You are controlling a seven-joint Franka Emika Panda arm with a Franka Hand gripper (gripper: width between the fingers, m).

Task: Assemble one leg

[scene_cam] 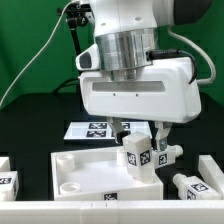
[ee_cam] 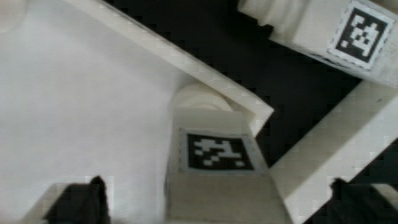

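Note:
A white leg (scene_cam: 137, 157) with a black-and-white tag stands upright in the corner of the white tabletop tray (scene_cam: 75, 170) that is nearer the exterior view's right. My gripper (scene_cam: 139, 135) is right above it, with one finger on each side of the leg's top. In the wrist view the leg (ee_cam: 222, 150) lies between the two dark fingertips (ee_cam: 80, 200), with a gap showing on both sides. The gripper (ee_cam: 222, 205) is open and holds nothing. The tabletop's flat face (ee_cam: 89, 100) fills one side of that view.
The marker board (scene_cam: 92, 130) lies behind the tabletop. More tagged legs lie around: one at the exterior view's left edge (scene_cam: 8, 180), two at its right (scene_cam: 200, 185) (scene_cam: 168, 152). One also shows in the wrist view (ee_cam: 347, 35). The table is black.

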